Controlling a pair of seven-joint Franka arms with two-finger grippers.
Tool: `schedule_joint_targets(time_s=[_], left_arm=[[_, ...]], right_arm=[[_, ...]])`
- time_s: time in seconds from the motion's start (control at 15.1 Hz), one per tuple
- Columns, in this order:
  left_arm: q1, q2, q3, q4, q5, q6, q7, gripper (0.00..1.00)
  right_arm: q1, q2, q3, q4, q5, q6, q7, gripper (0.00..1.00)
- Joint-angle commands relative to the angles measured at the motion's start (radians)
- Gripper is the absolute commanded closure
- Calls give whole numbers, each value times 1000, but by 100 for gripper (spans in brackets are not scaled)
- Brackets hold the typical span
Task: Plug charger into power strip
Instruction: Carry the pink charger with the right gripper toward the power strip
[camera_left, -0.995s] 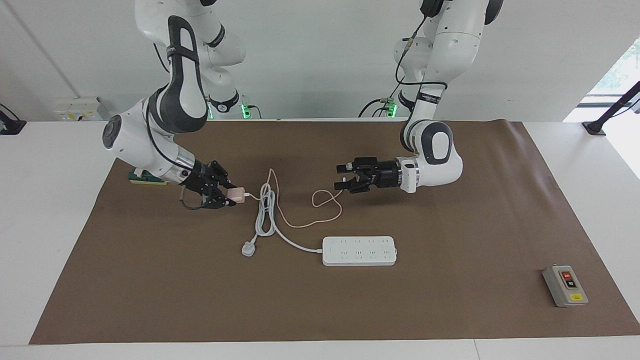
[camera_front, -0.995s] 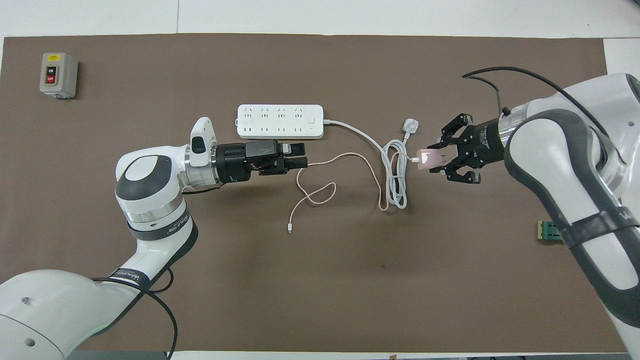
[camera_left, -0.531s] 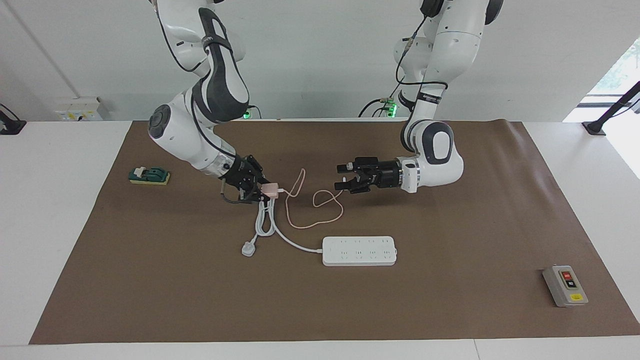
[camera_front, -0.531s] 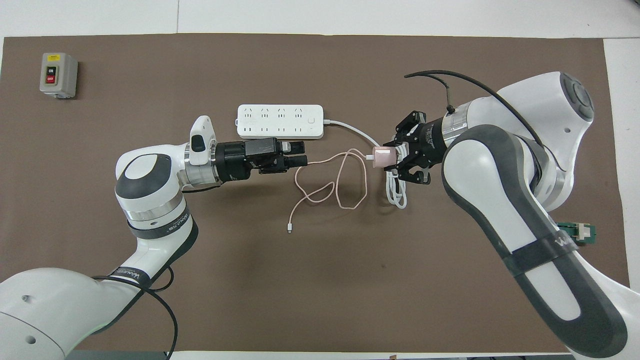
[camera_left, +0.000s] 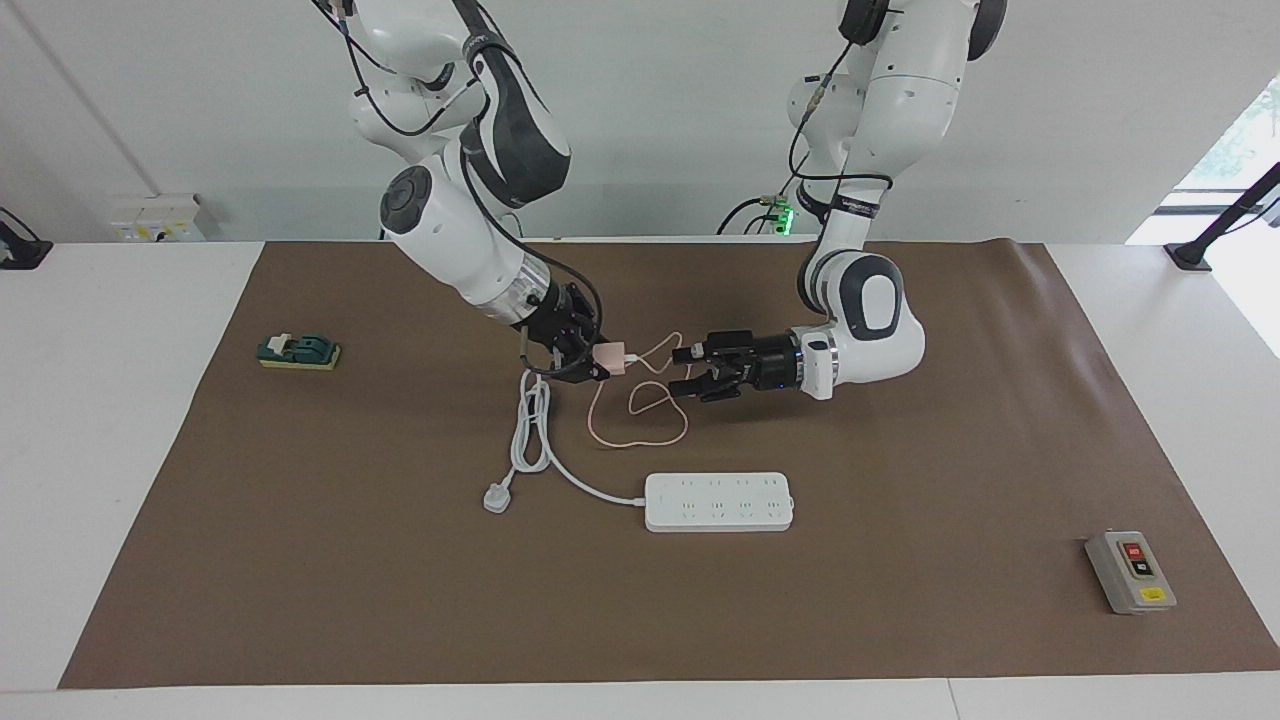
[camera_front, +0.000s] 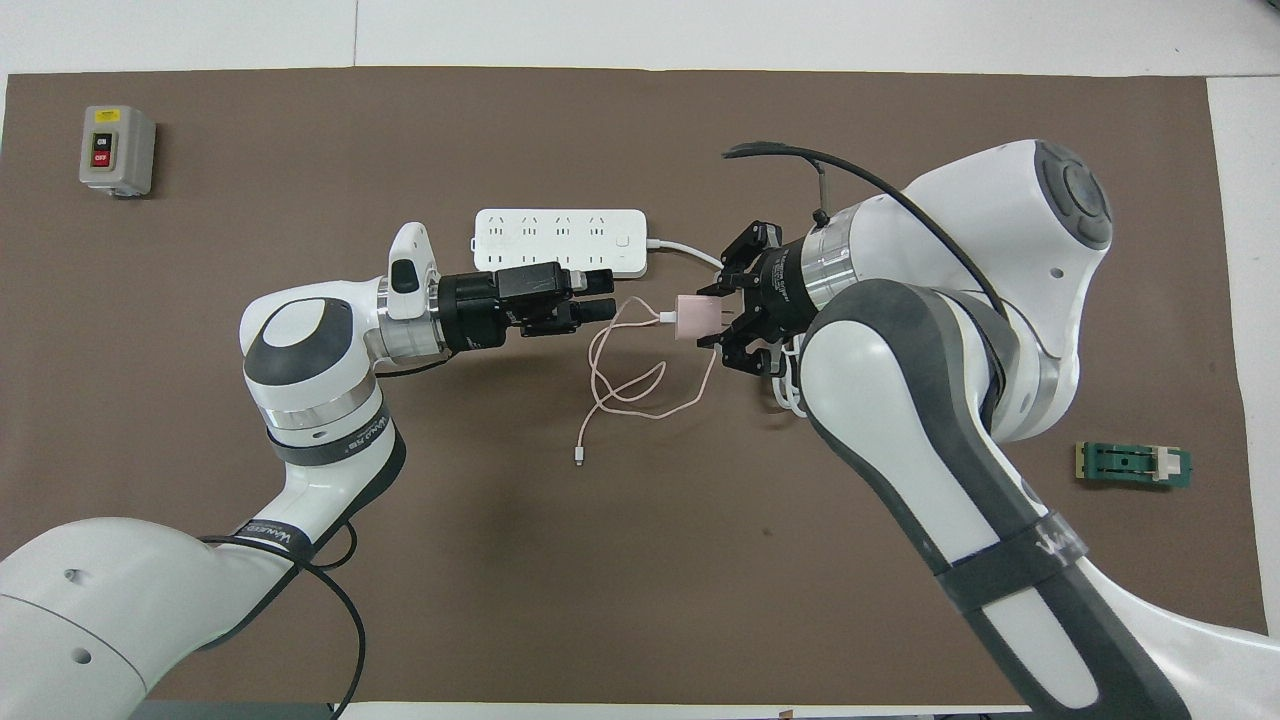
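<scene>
My right gripper (camera_left: 603, 359) is shut on the pale pink charger (camera_left: 613, 357) and holds it in the air over the mat, between the coiled white cord and my left gripper; it also shows in the overhead view (camera_front: 692, 316). Its thin pink cable (camera_left: 640, 425) hangs down and loops on the mat. My left gripper (camera_left: 684, 370) is open, level with the charger and a short gap from it, pointing at it. The white power strip (camera_left: 718, 501) lies flat on the mat, farther from the robots than both grippers. In the overhead view (camera_front: 560, 228) my left gripper (camera_front: 603, 297) covers its near edge.
A white three-pin plug (camera_left: 497, 497) with its thick coiled cord (camera_left: 530, 430) lies beside the strip toward the right arm's end. A grey switch box (camera_left: 1130, 572) sits near the mat's corner at the left arm's end. A small green part (camera_left: 298, 351) lies at the right arm's end.
My right gripper has carried the charger from the right arm's end toward the middle, up close to my left gripper, dragging the pink cable along. My left gripper has hardly moved.
</scene>
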Motion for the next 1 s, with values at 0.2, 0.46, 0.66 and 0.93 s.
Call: schedule_joint_targets(time_s=[0.2,0.46,0.66,0.93], left_arm=[[-25,15,9,25,-14,42,32,0],[-39,-2,9,9,-9,64,62,0],[-42,-9,7,-19,-9,76,105,0],[-91,-51,6,-45,-12,147,102,0]], right_arm=[[46,28,-4,18,0,43,33,90],[43,92,-5,96,-9,23,34,88],[38,128,-9,154,-18,-17,44,87],[34,146,-9,193,-37,-46,67,84]])
